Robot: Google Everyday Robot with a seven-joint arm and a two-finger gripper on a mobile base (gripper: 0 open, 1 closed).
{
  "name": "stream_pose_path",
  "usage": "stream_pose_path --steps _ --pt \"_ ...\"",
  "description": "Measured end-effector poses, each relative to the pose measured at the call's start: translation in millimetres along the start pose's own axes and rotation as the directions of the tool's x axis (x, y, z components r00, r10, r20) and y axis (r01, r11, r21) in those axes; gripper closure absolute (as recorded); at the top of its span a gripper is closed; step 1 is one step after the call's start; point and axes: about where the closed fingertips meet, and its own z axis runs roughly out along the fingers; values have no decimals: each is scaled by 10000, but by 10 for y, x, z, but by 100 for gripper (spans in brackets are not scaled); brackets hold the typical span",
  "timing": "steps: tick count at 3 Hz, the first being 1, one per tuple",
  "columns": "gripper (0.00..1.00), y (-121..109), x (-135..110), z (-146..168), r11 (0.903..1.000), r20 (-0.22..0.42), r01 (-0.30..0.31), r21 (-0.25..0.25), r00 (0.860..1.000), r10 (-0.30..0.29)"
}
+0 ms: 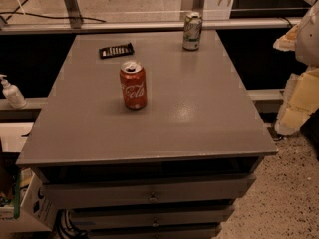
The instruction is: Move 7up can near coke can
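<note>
Two cans on the tabletop, the pincer off to the right

We see the 7up can (192,31), pale silver-white with a greenish logo we cannot read, standing upright at the far edge of the grey tabletop (199,113), right of centre. The pincer (298,101) shows as pale blocks at the right edge of the view, beyond the tabletop's right side and nearer to us than that can, well apart from it. It has hold of nothing, and it is fully open. The coke can (133,85), red with white Coca-Cola script, stands upright left of centre, well apart from the 7up can. A dark flat pack (116,50) lies behind it, its pale marks unreadable.
</note>
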Motion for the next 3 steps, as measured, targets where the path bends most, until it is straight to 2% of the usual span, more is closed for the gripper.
stream_pose_path --steps 1,2,3 --pt "0 0 0 0 10000 0 0 0 10000 0" --pt "0 -159 33 101 9993 557 -185 327 9983 166" --pt "0 -508 63 274 9952 1410 -371 909 9897 240"
